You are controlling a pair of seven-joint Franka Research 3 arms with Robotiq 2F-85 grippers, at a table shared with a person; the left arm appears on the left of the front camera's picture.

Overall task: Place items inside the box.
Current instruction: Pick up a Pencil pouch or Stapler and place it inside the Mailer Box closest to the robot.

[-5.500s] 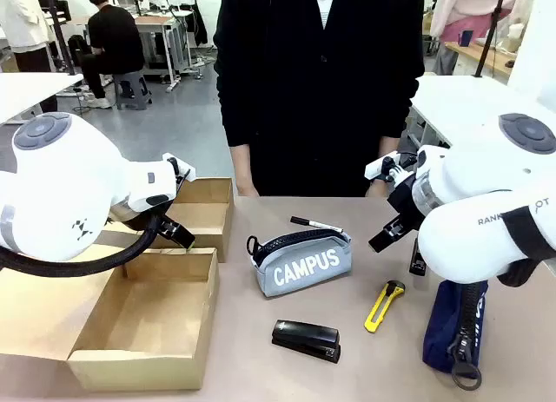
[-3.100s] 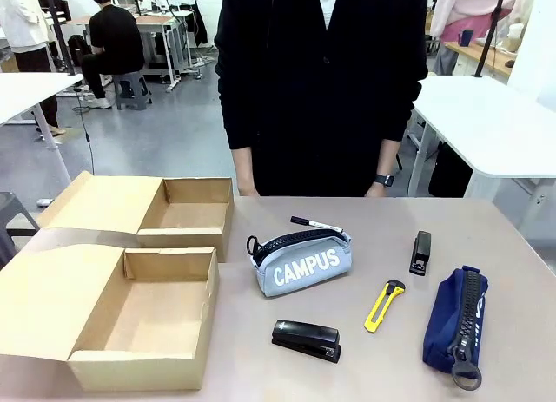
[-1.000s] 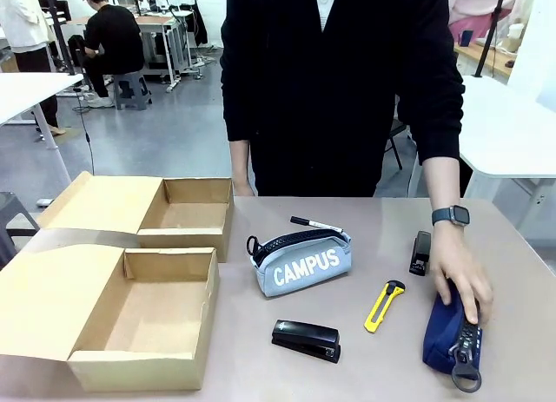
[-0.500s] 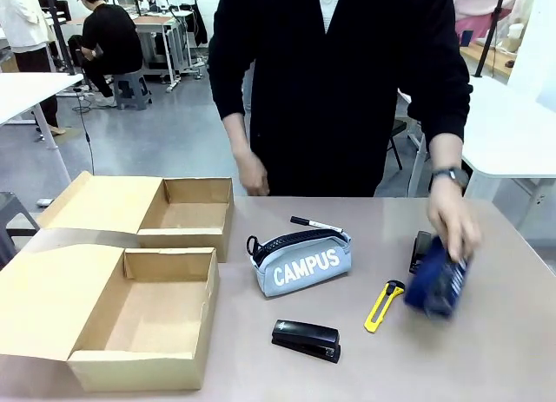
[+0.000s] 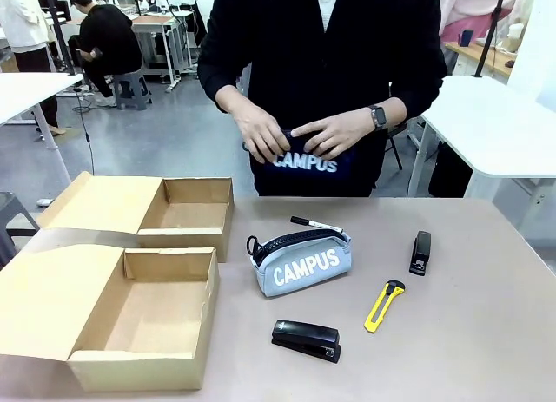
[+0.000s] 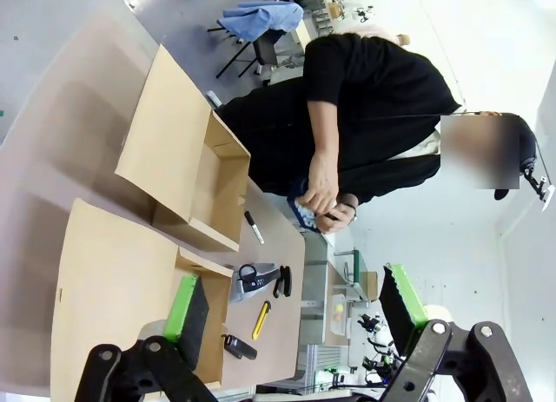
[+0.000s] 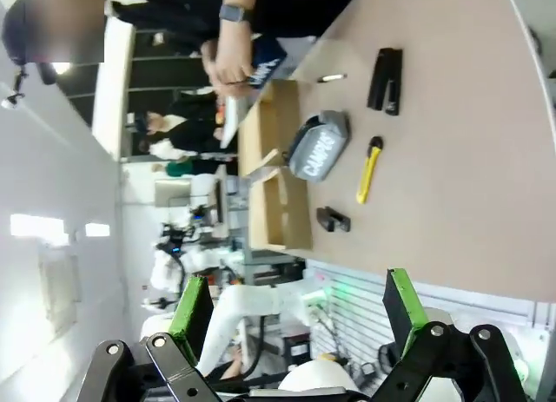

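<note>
The person holds the navy zip pouch point(image 5: 304, 156) in both hands at chest height, above the table's far edge. On the table lie the grey "CAMPUS" pencil case point(image 5: 302, 263), a thin black marker pen point(image 5: 315, 223) behind it, a yellow utility knife point(image 5: 383, 305) and a black stapler point(image 5: 306, 339) near the front. An open cardboard box point(image 5: 143, 319) stands front left. My left gripper point(image 6: 291, 311) hangs open high above the table, nothing between its green pads. My right gripper point(image 7: 295, 311) is open and holds nothing, far from the items point(image 7: 317, 144).
A second open cardboard box point(image 5: 187, 213) stands behind the first, its flap folded out to the left. A smaller black stapler point(image 5: 420, 252) lies at the right. White tables and seated people show beyond the far edge.
The person lifted the navy pouch off the table's right side and brought it to the chest, now in both hands. Both arms left the front view earlier.
</note>
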